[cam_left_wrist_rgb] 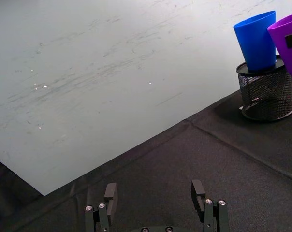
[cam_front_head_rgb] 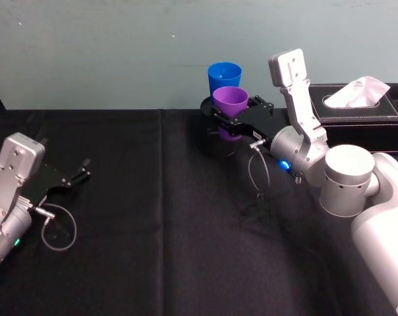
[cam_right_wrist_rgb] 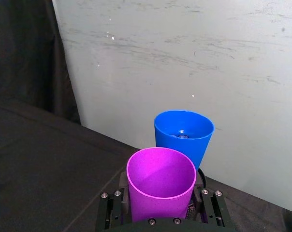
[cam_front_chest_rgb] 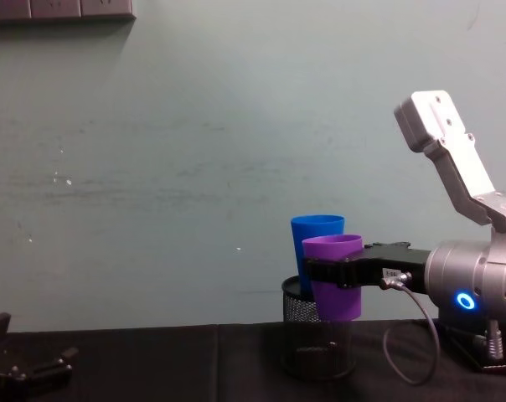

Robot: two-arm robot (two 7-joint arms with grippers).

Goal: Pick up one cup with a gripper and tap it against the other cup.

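As jaws clamp it, tapered purple cup (cam_right_wrist_rgb: 158,186)

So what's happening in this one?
The right gripper holds the purple cup by its sides, up off the table, right next to the blue cup, which stands on an upturned black mesh pen holder. Whether the cups touch cannot be told. The left gripper sits open and empty at the table's left.

1. A black mesh pen holder (cam_left_wrist_rgb: 266,94) stands upside down on the cloth, upper right in the left wrist view.
2. A black tissue box (cam_front_head_rgb: 367,110) sits at the head view's upper right, with a white tissue (cam_front_head_rgb: 358,91) poking out of it.
3. A black tablecloth (cam_front_head_rgb: 140,210) covers the table, and a pale green wall (cam_front_head_rgb: 107,46) rises behind it.
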